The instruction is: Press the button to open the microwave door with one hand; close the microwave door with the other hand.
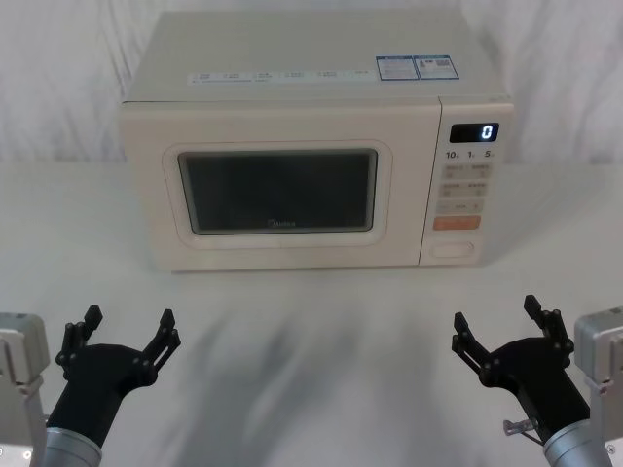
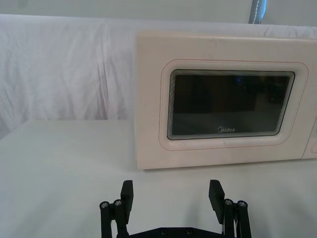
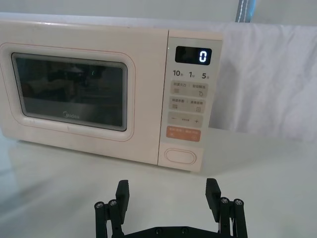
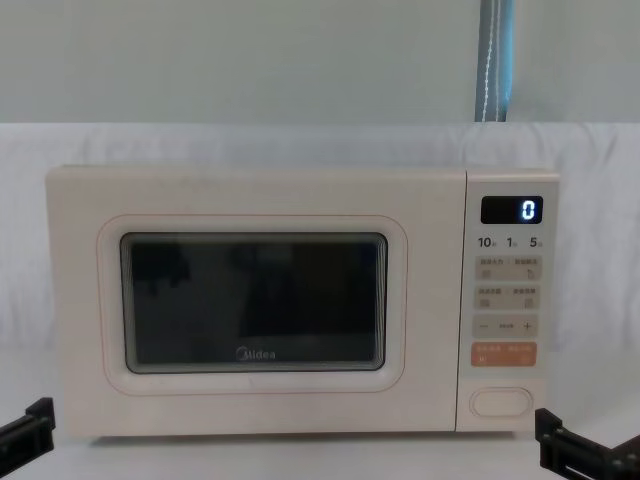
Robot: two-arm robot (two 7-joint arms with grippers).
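A cream microwave stands at the back of the white table. Its door (image 1: 277,190) (image 4: 255,305) (image 2: 228,104) (image 3: 74,91), with a dark window, is closed flush. The wide cream pill-shaped button (image 1: 454,249) (image 3: 181,156) (image 4: 502,401) sits lowest on the control panel, under the orange key. My left gripper (image 1: 128,329) (image 2: 171,196) hovers open near the table's front left, well short of the door. My right gripper (image 1: 496,321) (image 3: 167,194) hovers open at the front right, roughly in line with the panel and apart from it.
The panel's display (image 1: 474,132) reads 0. A white cloth (image 1: 311,331) covers the table and the wall behind. A broad stretch of bare table lies between both grippers and the microwave's front.
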